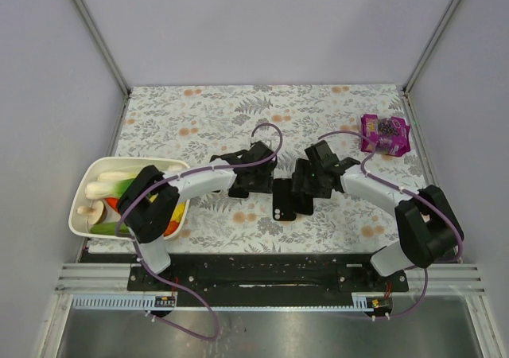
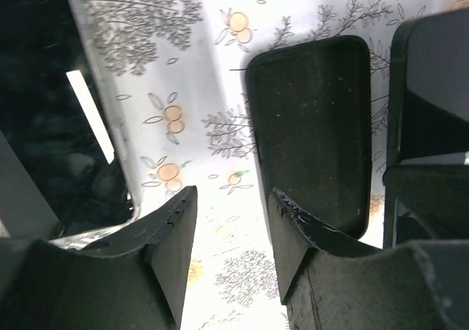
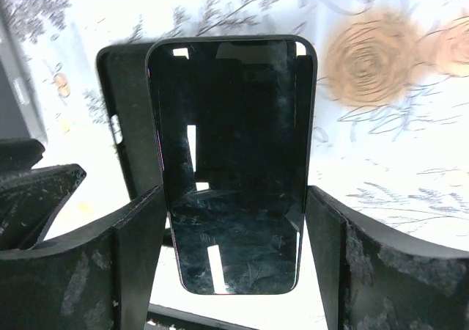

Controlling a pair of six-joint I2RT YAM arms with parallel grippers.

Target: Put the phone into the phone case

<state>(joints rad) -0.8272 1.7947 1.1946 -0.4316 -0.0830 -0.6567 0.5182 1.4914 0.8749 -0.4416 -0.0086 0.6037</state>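
My right gripper (image 3: pixel 233 220) is shut on the phone (image 3: pixel 231 147), a glossy black slab gripped by its long sides. The matte black phone case (image 3: pixel 123 117) lies on the floral cloth behind and to the left of the phone, which overlaps its right part. In the top view the case (image 1: pixel 283 200) lies between the two grippers, with my right gripper (image 1: pixel 307 192) right beside it. My left gripper (image 2: pixel 233 227) is open and empty over bare cloth, and the case (image 2: pixel 315 125) lies just beyond its right finger (image 2: pixel 293 235).
A white tub of vegetables (image 1: pixel 87 179) stands at the left. A purple packet (image 1: pixel 385 134) lies at the back right. A dark glossy object with a silver edge (image 2: pixel 44 125) fills the left of the left wrist view; I cannot tell what it is.
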